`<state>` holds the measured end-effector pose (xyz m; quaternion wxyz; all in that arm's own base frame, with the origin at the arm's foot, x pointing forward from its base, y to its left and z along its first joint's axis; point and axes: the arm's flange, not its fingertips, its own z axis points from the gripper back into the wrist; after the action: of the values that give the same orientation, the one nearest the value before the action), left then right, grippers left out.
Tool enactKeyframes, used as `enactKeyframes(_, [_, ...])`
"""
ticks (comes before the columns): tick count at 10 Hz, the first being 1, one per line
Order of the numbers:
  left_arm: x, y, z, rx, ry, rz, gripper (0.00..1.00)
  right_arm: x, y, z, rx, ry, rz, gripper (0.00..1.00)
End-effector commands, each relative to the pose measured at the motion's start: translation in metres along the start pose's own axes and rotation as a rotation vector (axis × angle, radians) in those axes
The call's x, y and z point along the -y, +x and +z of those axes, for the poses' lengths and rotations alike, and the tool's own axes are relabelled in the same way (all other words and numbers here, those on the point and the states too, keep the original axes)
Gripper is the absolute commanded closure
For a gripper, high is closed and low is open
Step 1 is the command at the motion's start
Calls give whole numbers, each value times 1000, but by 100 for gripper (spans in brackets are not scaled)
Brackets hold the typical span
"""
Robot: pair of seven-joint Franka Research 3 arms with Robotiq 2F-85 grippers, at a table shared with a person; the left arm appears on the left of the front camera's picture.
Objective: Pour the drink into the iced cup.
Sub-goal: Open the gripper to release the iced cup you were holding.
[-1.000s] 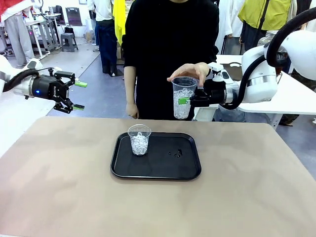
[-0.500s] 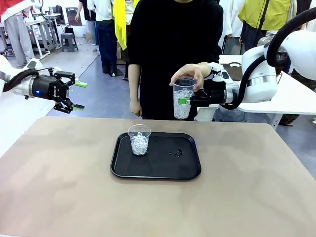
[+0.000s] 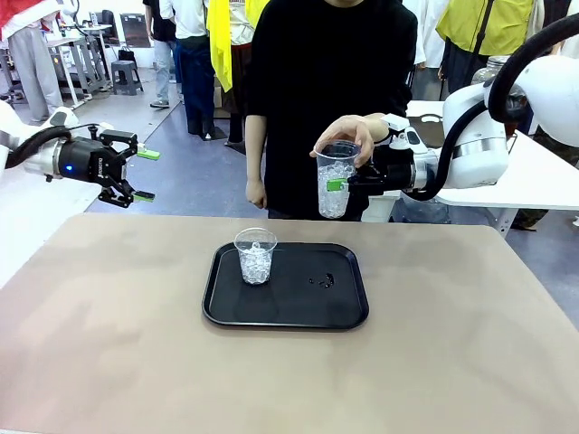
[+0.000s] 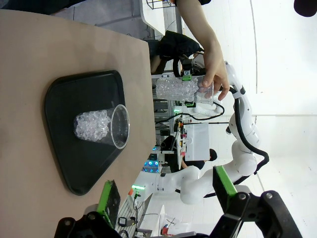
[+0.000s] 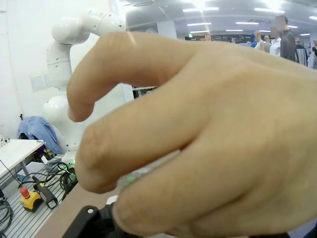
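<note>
Right pincer (image 3: 342, 184): being squeezed shut on tall clear plastic cup of ice (image 3: 333, 203), whose rim is being gripped by person's hand (image 3: 348, 136). Left pincer (image 3: 145, 174): being held apart, empty. Short clear iced cup (image 3: 255, 256): sitting on black tray (image 3: 344, 312), below-left of right pincer. Risk: opposed pulling, ice spilling.

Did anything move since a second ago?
Only the person shifted toward the picture's right; their hand stayed on the rim of the iced cup that the right gripper holds. The open left gripper, the tray and the cup of ice on it stayed put.
</note>
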<state>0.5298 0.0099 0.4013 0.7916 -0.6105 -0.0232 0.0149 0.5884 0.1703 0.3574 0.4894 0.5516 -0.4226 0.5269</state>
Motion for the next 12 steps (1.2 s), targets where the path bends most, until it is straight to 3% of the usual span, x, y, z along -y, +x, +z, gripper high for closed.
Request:
enactKeyframes(1, [1, -1, 0, 3, 2, 1, 0, -2, 5, -1, 7, -2, 9, 31])
enactKeyframes(9, [1, -1, 0, 3, 2, 1, 0, -2, 5, -1, 7, -2, 9, 31])
enactKeyframes(10, [1, -1, 0, 3, 2, 1, 0, 0, 0, 0, 0, 0, 0, 11])
enactKeyframes(11, [1, -1, 0, 3, 2, 1, 0, -1, 0, 4, 2, -5, -9, 0])
enactKeyframes(12, [1, -1, 0, 3, 2, 1, 0, -2, -1, 9, 4, -11, -13, 0])
